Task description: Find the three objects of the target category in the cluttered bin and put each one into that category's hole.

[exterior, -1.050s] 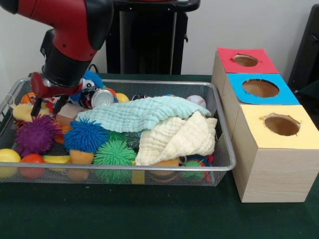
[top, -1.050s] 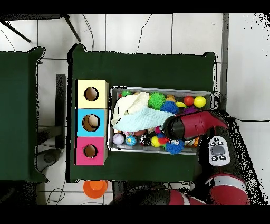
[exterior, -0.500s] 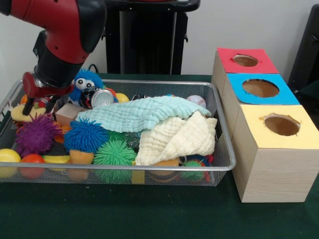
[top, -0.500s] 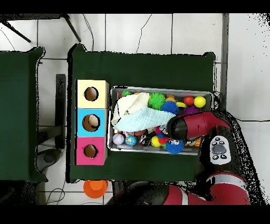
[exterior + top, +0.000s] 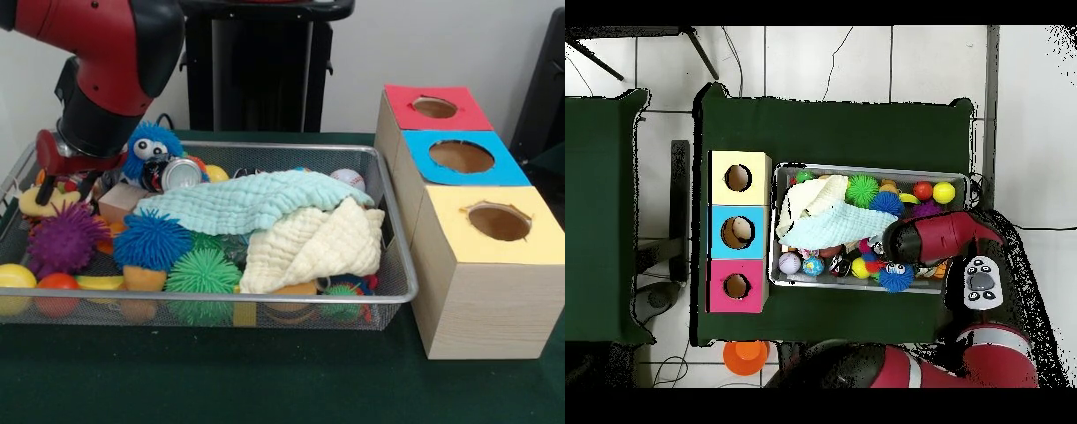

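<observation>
Wire-mesh bin (image 5: pixel 388 291) on the green-covered bench (image 5: pixel 265 380), crammed with toys. Draped across the middle: a pale mint waffle-weave cloth (image 5: pixel 247 201), soft and rumpled, overlapping a cream cloth (image 5: pixel 313 247) of the same crinkled texture at its right. In the near left part: a purple spiky rubber ball (image 5: pixel 64 238), a blue spiky ball (image 5: pixel 152 238) and a green spiky ball (image 5: pixel 203 272), all round with fine bristles. At the near left corner: a smooth yellow ball (image 5: pixel 16 278) beside a glossy red ball (image 5: pixel 57 287). Towards the far side: a fuzzy blue plush with googly eyes (image 5: pixel 150 146), a shiny metal can (image 5: pixel 181 173) lying with its end facing the camera, and a white baseball (image 5: pixel 348 179) near the far right corner.

Right of the bin, just beside it: three plain wooden boxes in a row, each with a round hole in a coloured top — red box (image 5: pixel 433 110) farthest, blue box (image 5: pixel 463 159) in the middle, yellow box (image 5: pixel 490 234) nearest.

Red end effector (image 5: pixel 64 184) low over the bin's far left corner, above a pale yellow toy (image 5: pixel 35 201); dark fingers pointing down and apart, nothing visibly between them, though partly hidden by clutter. In the overhead view, red arm (image 5: pixel 930 240) covering that end of the bin.
</observation>
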`<state>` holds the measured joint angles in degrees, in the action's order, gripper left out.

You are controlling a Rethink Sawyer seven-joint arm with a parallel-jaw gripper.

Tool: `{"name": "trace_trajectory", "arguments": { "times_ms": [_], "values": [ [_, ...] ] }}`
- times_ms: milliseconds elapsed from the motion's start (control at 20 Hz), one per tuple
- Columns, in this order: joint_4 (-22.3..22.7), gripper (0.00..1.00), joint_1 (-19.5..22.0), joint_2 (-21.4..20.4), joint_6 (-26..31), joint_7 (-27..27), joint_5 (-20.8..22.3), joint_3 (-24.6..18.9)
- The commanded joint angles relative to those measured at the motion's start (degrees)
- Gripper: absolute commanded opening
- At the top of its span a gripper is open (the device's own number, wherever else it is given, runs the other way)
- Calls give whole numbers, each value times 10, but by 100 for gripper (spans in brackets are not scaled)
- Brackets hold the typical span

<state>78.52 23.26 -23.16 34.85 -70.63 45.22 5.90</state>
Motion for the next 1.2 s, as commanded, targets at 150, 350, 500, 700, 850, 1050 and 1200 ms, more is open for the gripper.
{"name": "trace_trajectory", "arguments": {
  "times_ms": [150,350,500,700,850,1050,1200],
  "values": [
    [-11,100,19,30,-1,32,28,-32],
    [0,0,36,23,-12,63,27,-53],
    [2,0,39,23,-15,62,27,-55],
    [5,0,42,20,-13,67,30,-58],
    [11,0,42,19,-17,64,31,-60],
    [29,0,50,6,-44,58,23,-79],
    [59,0,53,-25,-35,66,10,-89]
  ]
}}
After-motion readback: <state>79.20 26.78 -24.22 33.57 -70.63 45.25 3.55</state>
